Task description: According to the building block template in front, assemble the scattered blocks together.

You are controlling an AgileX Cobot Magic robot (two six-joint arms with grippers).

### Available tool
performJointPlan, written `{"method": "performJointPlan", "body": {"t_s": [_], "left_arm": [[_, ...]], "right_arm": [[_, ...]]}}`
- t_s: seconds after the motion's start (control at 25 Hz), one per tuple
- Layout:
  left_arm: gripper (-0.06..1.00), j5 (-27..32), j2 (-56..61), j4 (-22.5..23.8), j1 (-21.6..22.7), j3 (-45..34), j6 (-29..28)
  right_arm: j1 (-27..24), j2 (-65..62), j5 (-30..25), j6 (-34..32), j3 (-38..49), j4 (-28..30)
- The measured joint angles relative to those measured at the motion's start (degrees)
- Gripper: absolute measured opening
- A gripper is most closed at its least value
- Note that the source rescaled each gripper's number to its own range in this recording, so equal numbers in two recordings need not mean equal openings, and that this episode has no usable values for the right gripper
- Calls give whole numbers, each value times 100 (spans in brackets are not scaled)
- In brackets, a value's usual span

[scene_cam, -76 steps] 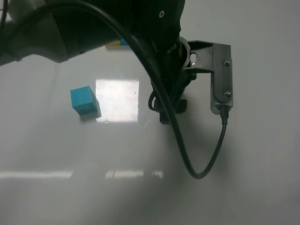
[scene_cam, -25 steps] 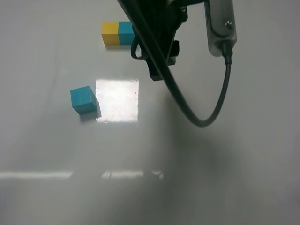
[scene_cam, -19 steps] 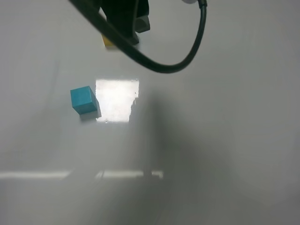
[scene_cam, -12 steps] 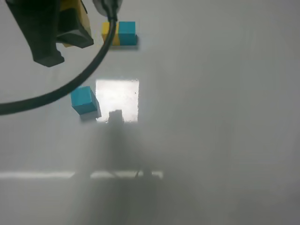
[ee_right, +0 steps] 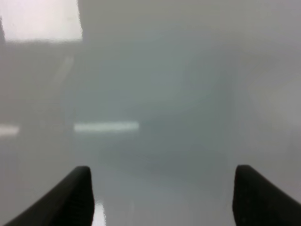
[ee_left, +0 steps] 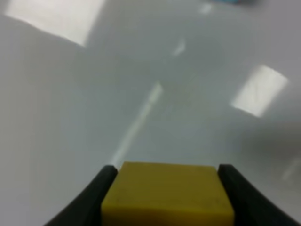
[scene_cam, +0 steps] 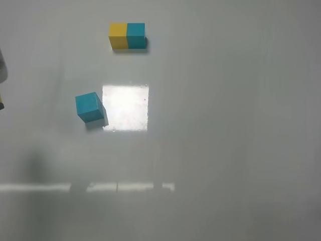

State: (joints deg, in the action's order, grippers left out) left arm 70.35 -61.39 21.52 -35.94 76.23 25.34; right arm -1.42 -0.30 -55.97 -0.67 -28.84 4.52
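The building block template (scene_cam: 128, 36), a yellow cube and a teal cube joined flush, lies at the far middle-left of the table. The loose teal cube (scene_cam: 90, 106) sits alone left of a bright glare patch. My left gripper (ee_left: 165, 193) is shut on the loose yellow cube (ee_left: 168, 194), held above the table; in the exterior high view only a sliver of that arm shows at the left edge. My right gripper (ee_right: 162, 197) is open and empty above bare table, with dark fingers (ee_right: 73, 195) spread wide. It is outside the exterior high view.
The white glossy table (scene_cam: 225, 125) carries a bright square reflection (scene_cam: 125, 107) beside the teal cube and a thin light streak nearer the front.
The left arm, carrying the yellow cube, has swept from the middle to the left and left the exterior high view almost entirely. The template and teal cube have not moved.
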Motion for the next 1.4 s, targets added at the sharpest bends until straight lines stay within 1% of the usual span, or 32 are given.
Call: {"method": "performJointPlan", "body": {"t_s": [0.12, 0.24, 0.36, 0.48, 0.76, 0.92, 1.08, 1.4], "left_arm": [[4, -86, 4, -99, 270, -309, 52], [4, -389, -51, -151, 357, -486, 219], [4, -556, -297, -163, 376, -514, 272], [4, -886, -627, -168, 381, -514, 315], [4, -1595, -1210, -174, 381, -514, 844], [4, -1974, -1366, -296, 381, -514, 966], [4, -2186, -1479, -361, 381, -514, 1017], [4, -2418, -1631, -409, 381, -514, 1033]], "right_arm": [[0, 0, 0, 0, 0, 0], [0, 0, 0, 0, 0, 0], [0, 0, 0, 0, 0, 0], [0, 0, 0, 0, 0, 0], [0, 0, 0, 0, 0, 0], [0, 0, 0, 0, 0, 0], [0, 0, 0, 0, 0, 0], [0, 0, 0, 0, 0, 0]]}}
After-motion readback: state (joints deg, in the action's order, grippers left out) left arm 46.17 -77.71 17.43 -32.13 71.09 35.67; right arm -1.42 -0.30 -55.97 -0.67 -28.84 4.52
